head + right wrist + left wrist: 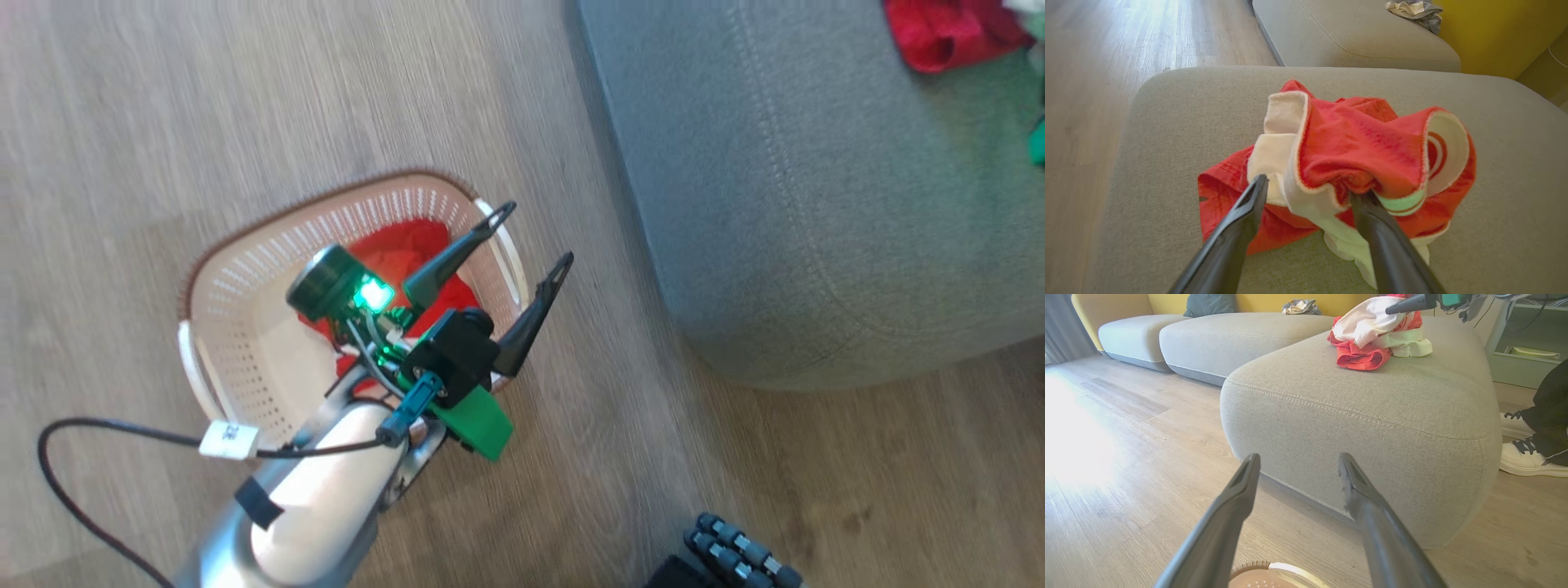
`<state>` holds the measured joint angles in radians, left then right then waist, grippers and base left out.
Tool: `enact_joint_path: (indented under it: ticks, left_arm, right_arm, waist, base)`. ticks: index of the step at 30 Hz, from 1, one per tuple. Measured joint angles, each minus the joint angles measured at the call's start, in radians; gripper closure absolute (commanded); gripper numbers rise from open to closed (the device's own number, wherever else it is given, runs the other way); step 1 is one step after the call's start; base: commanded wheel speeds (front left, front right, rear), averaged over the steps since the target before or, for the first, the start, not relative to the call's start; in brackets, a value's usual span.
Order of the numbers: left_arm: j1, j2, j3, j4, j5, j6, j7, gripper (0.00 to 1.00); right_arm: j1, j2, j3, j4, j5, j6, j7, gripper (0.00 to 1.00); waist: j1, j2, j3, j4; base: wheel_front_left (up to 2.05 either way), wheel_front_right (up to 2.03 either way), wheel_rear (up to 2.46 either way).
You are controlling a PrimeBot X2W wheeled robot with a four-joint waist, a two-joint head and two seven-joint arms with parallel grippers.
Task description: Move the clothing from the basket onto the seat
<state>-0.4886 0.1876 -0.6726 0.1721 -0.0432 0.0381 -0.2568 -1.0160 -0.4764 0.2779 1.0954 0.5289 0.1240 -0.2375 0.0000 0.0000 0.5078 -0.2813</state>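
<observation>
The cream perforated basket (237,327) stands on the wood floor, and its rim (1274,571) shows below my left fingers. Red clothing (408,245) lies inside it, partly hidden by my left wrist. My left gripper (536,234) hovers open over the basket's right end, empty, facing the seat (1372,416). On the grey seat (800,204) lies a red and white garment (947,33) (1372,335). My right gripper (1310,188) is open at that garment (1363,151), which rests on the seat (1188,122) with fabric at the fingertips.
A person's white shoes (1527,457) and dark trouser leg stand on the floor right of the seat. More grey sofa cushions (1229,335) with a yellow back, a pillow and a crumpled cloth (1300,306) lie behind. A black cable (73,490) loops at lower left.
</observation>
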Motion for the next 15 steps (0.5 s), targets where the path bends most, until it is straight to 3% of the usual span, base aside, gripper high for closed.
enact_joint_path:
  ticks: [8, 15]
  left_arm:
    - [0.047, -0.039, 0.042, 0.008, -0.002, 0.001, 0.000, 0.00]
    - [0.138, -0.069, 0.089, 0.007, -0.009, 0.001, 0.000, 0.00]
  right_arm:
    - [0.060, -0.002, 0.100, -0.047, 0.056, 0.000, -0.005, 0.00]
    - [0.158, -0.025, 0.170, -0.223, 0.102, 0.000, -0.011, 0.00]
  waist:
    - [0.0000, 0.0000, -0.122, 0.016]
    - [-0.0001, 0.0001, -0.228, 0.049]
  base:
    - [0.00, 0.00, 0.00]
    - [0.00, 0.00, 0.00]
